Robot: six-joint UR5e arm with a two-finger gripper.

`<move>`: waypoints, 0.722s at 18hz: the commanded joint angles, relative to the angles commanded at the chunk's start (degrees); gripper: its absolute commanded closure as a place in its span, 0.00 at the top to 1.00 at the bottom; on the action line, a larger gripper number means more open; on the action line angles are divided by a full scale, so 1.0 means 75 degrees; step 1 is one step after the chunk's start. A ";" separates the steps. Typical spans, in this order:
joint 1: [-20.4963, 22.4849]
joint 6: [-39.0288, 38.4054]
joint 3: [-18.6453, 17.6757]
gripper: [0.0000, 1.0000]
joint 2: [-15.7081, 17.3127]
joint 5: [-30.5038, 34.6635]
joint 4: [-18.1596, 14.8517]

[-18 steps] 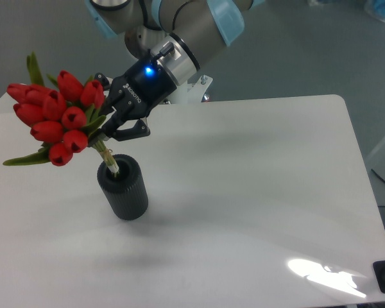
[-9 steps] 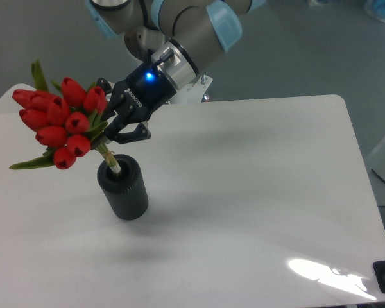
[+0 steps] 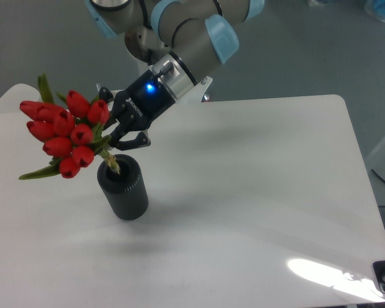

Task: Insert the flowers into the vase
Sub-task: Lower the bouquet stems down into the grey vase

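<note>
The gripper [image 3: 109, 142] is clenched on the stems of the flowers [image 3: 67, 133], just under the red heads, and hangs right above the mouth of the vase [image 3: 123, 188]. The bunch leans up and to the left, heads well clear of the rim, with the cut stem ends just at the opening, a little left of its centre. The vase stands upright on the left part of the table [image 3: 256, 192].

The bunch looks light but top-heavy, and the heads and leaves soft and easily bruised; the stems are the stiffer part, so the hold there seems the right one.

Against a second ago, the bunch has swung a little more upright and shifted right, closer over the vase, while the vase has stayed put.
</note>
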 joint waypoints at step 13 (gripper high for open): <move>0.0012 0.0434 -0.0071 0.31 -0.0738 0.0176 0.0070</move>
